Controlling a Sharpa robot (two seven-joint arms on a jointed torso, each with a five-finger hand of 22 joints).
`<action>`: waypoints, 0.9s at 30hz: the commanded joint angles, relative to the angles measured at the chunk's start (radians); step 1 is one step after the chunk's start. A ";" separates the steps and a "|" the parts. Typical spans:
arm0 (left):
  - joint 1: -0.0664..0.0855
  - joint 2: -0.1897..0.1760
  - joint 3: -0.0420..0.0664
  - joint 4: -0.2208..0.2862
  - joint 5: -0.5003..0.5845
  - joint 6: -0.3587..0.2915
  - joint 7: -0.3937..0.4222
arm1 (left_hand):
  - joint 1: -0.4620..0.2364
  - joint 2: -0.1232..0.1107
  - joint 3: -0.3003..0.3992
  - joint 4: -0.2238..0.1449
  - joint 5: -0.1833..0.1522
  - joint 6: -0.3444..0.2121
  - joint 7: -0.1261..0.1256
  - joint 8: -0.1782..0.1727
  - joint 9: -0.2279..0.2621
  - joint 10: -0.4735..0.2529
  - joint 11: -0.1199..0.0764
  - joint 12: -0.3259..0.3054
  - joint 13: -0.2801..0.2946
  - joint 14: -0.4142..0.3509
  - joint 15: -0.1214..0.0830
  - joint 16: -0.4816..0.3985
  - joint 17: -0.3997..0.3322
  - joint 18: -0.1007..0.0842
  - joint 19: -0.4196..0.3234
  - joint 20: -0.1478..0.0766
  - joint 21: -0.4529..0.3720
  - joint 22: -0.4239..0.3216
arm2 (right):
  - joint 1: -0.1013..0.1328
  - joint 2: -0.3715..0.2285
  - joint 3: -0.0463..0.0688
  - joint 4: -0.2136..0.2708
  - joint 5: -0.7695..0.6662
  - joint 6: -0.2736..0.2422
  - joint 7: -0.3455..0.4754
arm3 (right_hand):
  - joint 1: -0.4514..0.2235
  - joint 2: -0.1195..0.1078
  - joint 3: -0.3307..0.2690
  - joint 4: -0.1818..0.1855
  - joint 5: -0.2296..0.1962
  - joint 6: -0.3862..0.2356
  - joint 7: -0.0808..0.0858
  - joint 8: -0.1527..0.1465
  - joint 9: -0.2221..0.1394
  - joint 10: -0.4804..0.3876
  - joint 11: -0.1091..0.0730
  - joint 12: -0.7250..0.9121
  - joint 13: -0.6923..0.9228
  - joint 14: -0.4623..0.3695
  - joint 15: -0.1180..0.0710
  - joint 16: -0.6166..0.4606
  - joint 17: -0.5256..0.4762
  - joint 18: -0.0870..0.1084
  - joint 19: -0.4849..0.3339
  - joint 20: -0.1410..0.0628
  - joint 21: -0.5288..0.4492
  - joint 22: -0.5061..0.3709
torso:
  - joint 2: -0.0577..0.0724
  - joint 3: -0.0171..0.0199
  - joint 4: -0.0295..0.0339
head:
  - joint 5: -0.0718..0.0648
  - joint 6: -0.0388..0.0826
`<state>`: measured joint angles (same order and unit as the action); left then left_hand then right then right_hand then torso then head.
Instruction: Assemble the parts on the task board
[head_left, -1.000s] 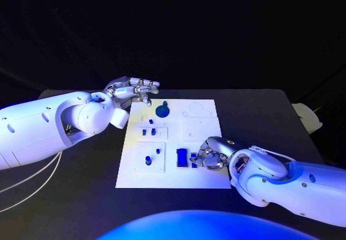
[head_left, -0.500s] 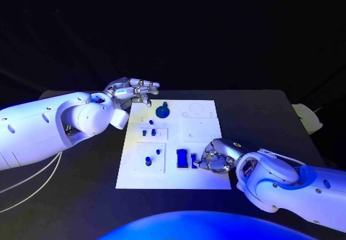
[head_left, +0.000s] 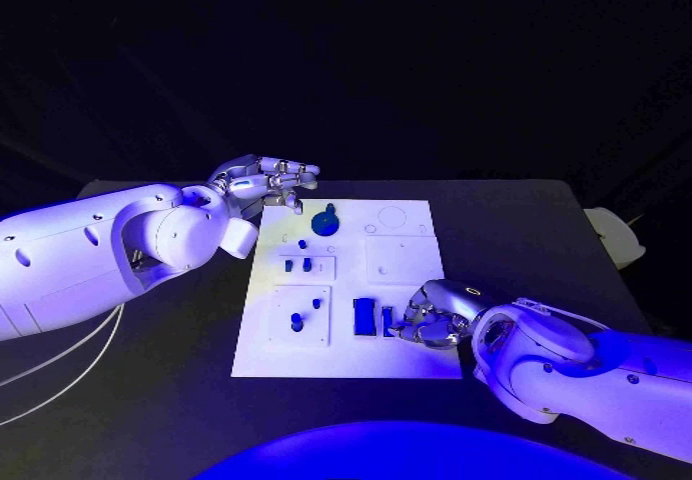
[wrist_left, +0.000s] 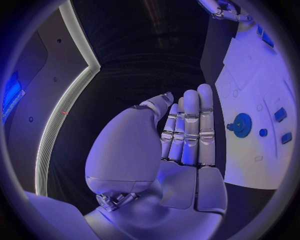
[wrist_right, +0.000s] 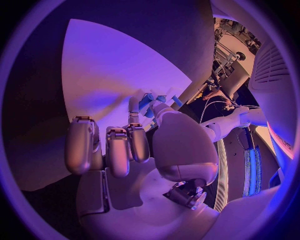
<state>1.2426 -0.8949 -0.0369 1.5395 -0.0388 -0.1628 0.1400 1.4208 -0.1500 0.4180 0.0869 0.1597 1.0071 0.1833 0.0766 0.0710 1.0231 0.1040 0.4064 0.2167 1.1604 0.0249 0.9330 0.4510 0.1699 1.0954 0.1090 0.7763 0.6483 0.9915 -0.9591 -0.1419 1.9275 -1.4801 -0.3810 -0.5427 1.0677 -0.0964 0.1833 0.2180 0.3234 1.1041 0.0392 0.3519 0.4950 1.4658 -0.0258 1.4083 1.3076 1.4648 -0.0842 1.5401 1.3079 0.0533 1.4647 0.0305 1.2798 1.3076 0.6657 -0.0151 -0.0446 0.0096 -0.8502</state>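
Note:
The white task board lies mid-table. A round blue part sits near its far edge, and small blue parts stand in the left-hand blocks. A wide blue part and a narrow blue part stand near the front. My right hand hovers over the board beside them with its fingers curled in. In the right wrist view, thumb and a fingertip are near the narrow blue part. My left hand hovers over the board's far left corner, holding nothing, fingers straight, beside the round part.
A pale object lies at the table's right edge. The black table runs bare to the left and front of the board. My left forearm spans the table's left side.
My right hand has slid a little toward the board's near edge and stayed closed by the narrow blue part. The left hand has not moved.

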 joint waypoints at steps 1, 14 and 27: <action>0.000 0.001 0.000 0.001 -0.005 0.020 0.005 | -0.008 0.003 -0.006 0.001 -0.002 -0.007 -0.001 0.005 0.001 -0.006 0.002 0.006 -0.001 -0.005 0.001 -0.005 -0.002 0.015 0.002 0.004 -0.003 -0.001 | -0.002 0.005 0.000 -0.006 0.002 0.023 0.002 | 0.014 0.000 -0.007 -0.001 -0.005 0.001 -0.003 0.005 0.001 0.030 -0.006 0.006 0.158 0.096 -0.006 0.006 0.219 -0.002 0.026 -0.008 0.002 0.195 | 0.000 -0.0008 -0.0002 | 0.001 -0.003; 0.000 0.001 0.000 0.002 -0.005 0.020 0.005 | -0.008 0.003 -0.006 0.001 -0.002 -0.007 -0.001 0.005 0.001 -0.006 0.002 0.006 -0.001 -0.005 0.001 -0.005 -0.002 0.015 0.002 0.004 -0.003 -0.001 | -0.005 0.030 0.001 -0.037 -0.019 -0.002 -0.011 | 0.026 0.012 -0.012 -0.004 -0.008 0.002 -0.004 0.007 0.003 0.032 -0.007 0.009 0.161 0.097 -0.007 0.007 0.221 -0.002 0.027 -0.009 0.006 0.196 | 0.000 -0.0004 0.0001 | 0.000 -0.003; 0.000 0.000 0.000 0.000 -0.005 0.020 0.006 | -0.008 0.004 -0.007 0.002 -0.002 -0.008 -0.001 0.005 0.001 -0.007 0.002 0.007 -0.001 -0.006 0.002 -0.005 -0.002 0.015 0.002 0.004 -0.004 -0.002 | 0.012 0.000 0.004 -0.012 0.039 -0.100 0.096 | 0.023 0.013 -0.030 0.004 -0.004 -0.010 0.001 0.002 0.002 0.025 -0.004 -0.004 0.152 0.094 -0.005 -0.001 0.208 0.002 0.020 -0.008 -0.020 0.190 | -0.003 -0.0022 -0.0017 | -0.005 0.007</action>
<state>1.2426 -0.8960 -0.0370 1.5398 -0.0390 -0.1615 0.1394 1.4208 -0.1500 0.4180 0.0869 0.1596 1.0071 0.1833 0.0766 0.0710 1.0231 0.1040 0.4107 0.2168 1.1604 0.0249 0.9330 0.4499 0.1699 1.0954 0.1090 0.7763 0.6476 0.9967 -0.9534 -0.1401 1.9116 -1.4827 -0.4092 -0.5273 1.0890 -0.0860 0.1570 0.2222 0.3195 1.1009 0.0415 0.3557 0.4972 1.4658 -0.0258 1.4091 1.3076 1.4648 -0.0841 1.5400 1.3077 0.0532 1.4647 0.0305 1.2668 1.3073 0.6641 -0.0162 -0.0456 0.0069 -0.8478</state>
